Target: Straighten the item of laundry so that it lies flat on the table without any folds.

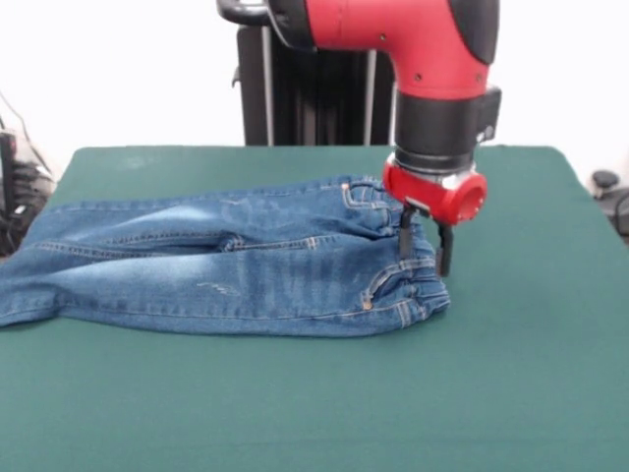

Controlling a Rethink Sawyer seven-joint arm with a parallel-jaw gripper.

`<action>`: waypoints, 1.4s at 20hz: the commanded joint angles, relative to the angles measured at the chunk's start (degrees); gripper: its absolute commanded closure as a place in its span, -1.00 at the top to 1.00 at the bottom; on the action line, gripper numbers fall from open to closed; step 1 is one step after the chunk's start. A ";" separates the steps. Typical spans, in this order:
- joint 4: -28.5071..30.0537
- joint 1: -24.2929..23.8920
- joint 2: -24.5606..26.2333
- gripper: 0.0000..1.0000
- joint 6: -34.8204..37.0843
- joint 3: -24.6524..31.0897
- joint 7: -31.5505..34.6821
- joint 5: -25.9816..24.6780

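Note:
The item of laundry (226, 261) is a small pair of blue denim jeans lying across the table (324, 403), legs stretched toward the left edge and elastic waistband at the right. The waistband end is bunched and puckered. My gripper (425, 251) hangs from the red arm right over the waistband, its two dark fingers (405, 236) pointing down with the jaws fully open and their tips at or just above the denim. Nothing is lifted from the table.
The left leg cuffs reach the table's left edge. Dark cables and equipment (15, 197) sit beyond that edge, and another dark object (609, 197) lies off the right side. The green surface extends in front of and to the right of the jeans.

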 commanded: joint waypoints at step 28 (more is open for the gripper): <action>-2.77 -6.36 6.40 -1.00 6.26 13.05 -0.39 3.91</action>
